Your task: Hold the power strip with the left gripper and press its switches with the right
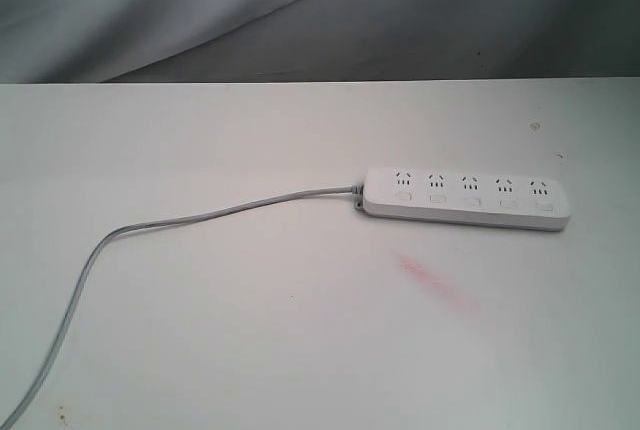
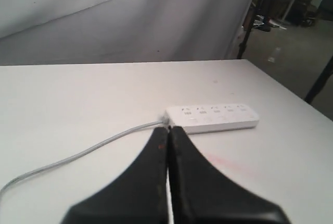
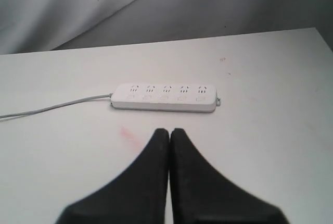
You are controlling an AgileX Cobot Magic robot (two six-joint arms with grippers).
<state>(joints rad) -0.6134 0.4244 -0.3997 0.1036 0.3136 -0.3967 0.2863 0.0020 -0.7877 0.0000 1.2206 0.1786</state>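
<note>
The white power strip (image 1: 468, 198) lies flat on the white table, right of centre in the exterior view, with five sockets and a row of small switches (image 1: 473, 202) along its near side. Its light-grey cord (image 1: 200, 218) runs left and curls toward the front-left corner. Neither arm shows in the exterior view. In the left wrist view my left gripper (image 2: 168, 129) is shut and empty, short of the strip (image 2: 212, 118) near its cord end. In the right wrist view my right gripper (image 3: 169, 131) is shut and empty, well short of the strip (image 3: 164, 98).
A faint pink smear (image 1: 435, 280) marks the table in front of the strip. Grey cloth (image 1: 300, 10) hangs behind the table's far edge. In the left wrist view the table's edge (image 2: 291, 91) falls off to a floor with black stands (image 2: 250, 21).
</note>
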